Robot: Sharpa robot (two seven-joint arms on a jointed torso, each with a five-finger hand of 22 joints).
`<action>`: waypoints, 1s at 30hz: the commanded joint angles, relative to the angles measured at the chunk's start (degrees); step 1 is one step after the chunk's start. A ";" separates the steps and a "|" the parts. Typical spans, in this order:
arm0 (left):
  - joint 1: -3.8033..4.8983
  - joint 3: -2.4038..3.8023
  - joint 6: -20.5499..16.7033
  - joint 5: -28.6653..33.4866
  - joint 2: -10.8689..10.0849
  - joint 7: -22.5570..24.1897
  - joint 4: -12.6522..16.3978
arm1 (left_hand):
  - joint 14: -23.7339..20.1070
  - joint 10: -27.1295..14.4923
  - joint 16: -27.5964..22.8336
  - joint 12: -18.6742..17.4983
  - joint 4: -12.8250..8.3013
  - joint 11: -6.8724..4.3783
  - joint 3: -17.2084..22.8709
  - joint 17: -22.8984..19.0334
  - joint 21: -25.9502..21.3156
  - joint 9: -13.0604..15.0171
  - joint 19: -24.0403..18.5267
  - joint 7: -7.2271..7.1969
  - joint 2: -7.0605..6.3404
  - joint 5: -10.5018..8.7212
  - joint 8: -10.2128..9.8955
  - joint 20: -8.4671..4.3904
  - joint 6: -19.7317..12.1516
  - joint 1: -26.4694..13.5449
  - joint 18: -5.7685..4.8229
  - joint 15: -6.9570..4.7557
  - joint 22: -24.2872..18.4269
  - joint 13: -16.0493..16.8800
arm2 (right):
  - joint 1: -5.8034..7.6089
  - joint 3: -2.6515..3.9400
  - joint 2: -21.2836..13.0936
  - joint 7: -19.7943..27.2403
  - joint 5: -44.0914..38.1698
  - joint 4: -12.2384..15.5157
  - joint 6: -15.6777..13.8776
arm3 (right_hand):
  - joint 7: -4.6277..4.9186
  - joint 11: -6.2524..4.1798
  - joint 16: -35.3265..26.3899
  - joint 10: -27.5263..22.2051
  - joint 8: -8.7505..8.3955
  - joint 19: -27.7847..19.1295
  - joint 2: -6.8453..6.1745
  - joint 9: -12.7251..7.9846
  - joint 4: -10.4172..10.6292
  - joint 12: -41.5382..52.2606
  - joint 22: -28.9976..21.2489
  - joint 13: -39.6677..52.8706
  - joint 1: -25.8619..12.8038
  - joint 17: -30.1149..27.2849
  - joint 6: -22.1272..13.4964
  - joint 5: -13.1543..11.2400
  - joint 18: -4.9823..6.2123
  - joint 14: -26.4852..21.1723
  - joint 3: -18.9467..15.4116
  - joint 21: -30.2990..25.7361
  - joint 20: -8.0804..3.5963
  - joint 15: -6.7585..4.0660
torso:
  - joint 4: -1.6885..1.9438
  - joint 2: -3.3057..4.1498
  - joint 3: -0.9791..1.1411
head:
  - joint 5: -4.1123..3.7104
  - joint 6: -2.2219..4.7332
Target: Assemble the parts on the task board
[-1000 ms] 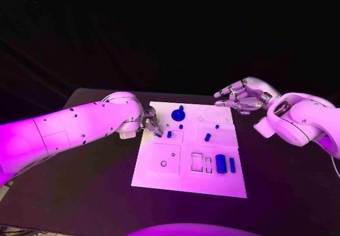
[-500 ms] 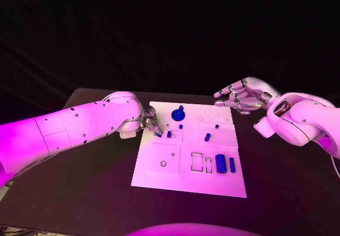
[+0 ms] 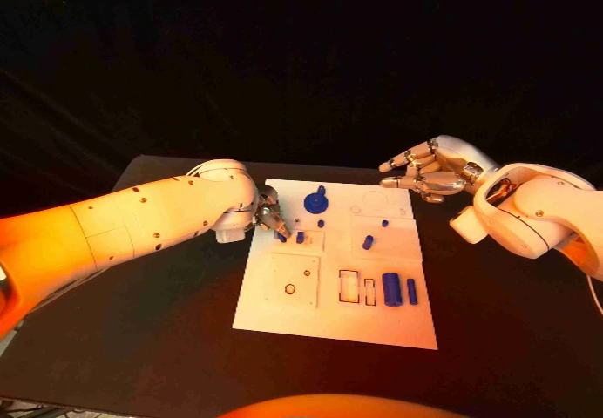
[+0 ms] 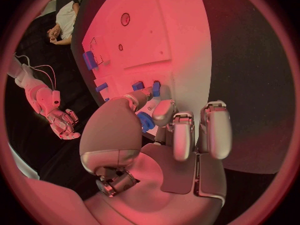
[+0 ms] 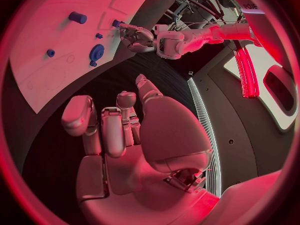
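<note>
The white task board (image 3: 333, 318) lies mid-table. My left hand (image 3: 267, 219) hovers at its left edge and pinches a small blue peg (image 4: 145, 121) between thumb and fingers. Just beyond the fingertips a short blue peg (image 3: 299, 237) stands in the board. A blue gear (image 3: 315, 204) sits near the far edge, another blue peg (image 3: 369, 242) at the middle, and two blue cylinders (image 3: 392, 286) lie at the right. My right hand (image 3: 427, 174) is raised past the board's far right corner, fingers spread, holding nothing.
A square inset plate with small holes (image 3: 293, 280) fills the board's near left. Rectangular slots (image 3: 349, 287) lie beside the cylinders. Black table (image 3: 151, 331) surrounds the board on all sides.
The left hand has shifted only very slightly at the board's left edge, still pinching the blue part. The right hand has stayed still.
</note>
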 commanded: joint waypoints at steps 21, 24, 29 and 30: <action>-0.62 -0.54 1.90 0.30 0.66 -2.81 -0.74 | 6.02 0.73 0.14 0.53 4.68 -0.36 -14.15 15.07 0.96 -1.46 4.18 -1.31 -0.62 -0.15 -0.25 -0.59 3.43 -5.71 -0.70 -0.71 10.43 0.37 | -0.04 0.00 0.08 1.29 0.19 0.20 0.42 | 0.02 0.17 -0.51 -0.35 0.35 -0.21 0.45 -0.03 0.63 -0.15 -0.16 -0.09 -0.80 -0.05 -0.28 0.39 0.96 2.47 -1.12 -0.39 -0.01 0.21 | 0.06 -0.02 -0.05 | -0.05 -0.05; -0.62 -0.53 1.62 0.27 0.63 -2.93 -0.76 | 6.02 0.74 0.14 0.55 5.33 -0.35 -16.27 15.07 1.01 -1.60 4.21 -1.30 -0.47 -0.15 -0.28 -0.59 3.53 -5.67 -0.71 -0.71 10.52 0.39 | -0.04 0.00 0.06 1.25 0.20 0.20 0.42 | 0.02 0.18 -0.53 -0.37 0.36 -0.23 0.46 -0.03 0.70 -0.16 -0.23 -0.13 -0.87 -0.07 -0.30 0.41 0.97 2.47 -1.22 -0.44 -0.01 0.21 | 0.05 0.03 -0.07 | -0.07 0.00; -0.62 -0.43 1.01 0.16 0.37 -2.90 -0.62 | 6.02 0.71 0.14 0.51 6.57 -0.33 -19.49 15.07 0.99 -1.78 4.21 -1.28 -0.60 -0.20 -0.29 -0.59 3.69 -6.11 -0.71 -0.68 10.57 0.36 | -0.04 0.00 0.03 1.18 0.20 0.18 0.42 | 0.02 0.18 -0.55 -0.38 0.36 -0.26 0.46 -0.03 0.74 -0.17 -0.29 -0.15 -0.90 -0.09 -0.31 0.42 0.98 2.46 -1.27 -0.48 -0.01 0.21 | 0.02 0.00 -0.04 | -0.06 0.02; -0.62 -0.38 0.83 0.13 0.24 -2.86 -0.49 | 6.02 0.73 0.14 0.54 6.89 -0.34 -20.34 15.07 0.97 -1.81 4.21 -1.29 -0.67 -0.20 -0.29 -0.59 3.71 -6.22 -0.71 -0.69 10.57 0.39 | -0.04 0.00 0.03 1.16 0.20 0.17 0.43 | 0.02 0.18 -0.55 -0.38 0.36 -0.26 0.46 -0.03 0.74 -0.17 -0.29 -0.15 -0.90 -0.09 -0.31 0.42 0.98 2.46 -1.27 -0.48 -0.01 0.21 | 0.02 0.00 -0.04 | -0.08 0.02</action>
